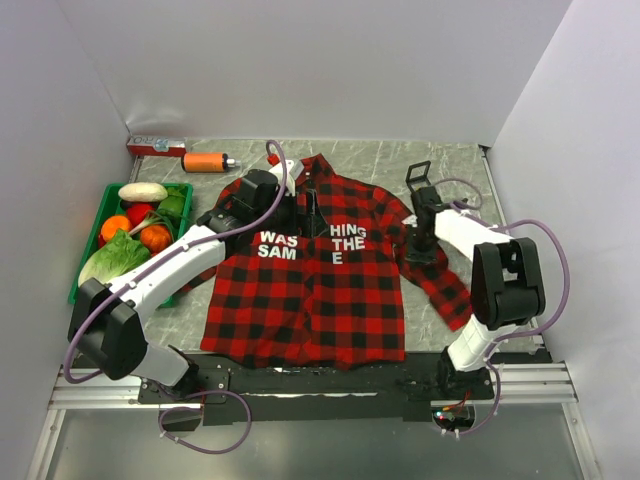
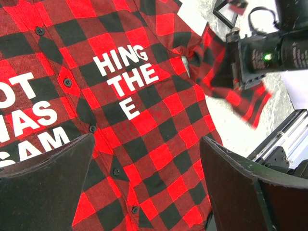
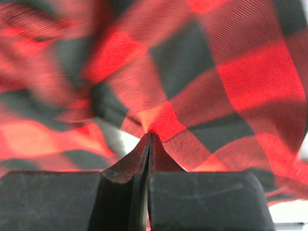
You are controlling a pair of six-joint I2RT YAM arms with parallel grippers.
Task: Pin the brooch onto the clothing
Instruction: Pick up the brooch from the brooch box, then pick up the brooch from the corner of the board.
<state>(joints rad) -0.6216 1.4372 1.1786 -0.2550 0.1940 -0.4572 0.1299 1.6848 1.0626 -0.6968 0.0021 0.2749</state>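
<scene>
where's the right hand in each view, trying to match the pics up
Top external: right hand right of centre, down on the plaid shirt, at its sleeve.
Left wrist: the hand upper right, black with a green light, at the bunched sleeve.
Right wrist: the hand bottom centre, shut, pinching fabric.
Shared landmark: the plaid shirt.

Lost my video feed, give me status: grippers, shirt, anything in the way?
Left gripper open above the shirt. Right gripper shut on its sleeve, fabric bunched. Brooch not in sight.
</scene>
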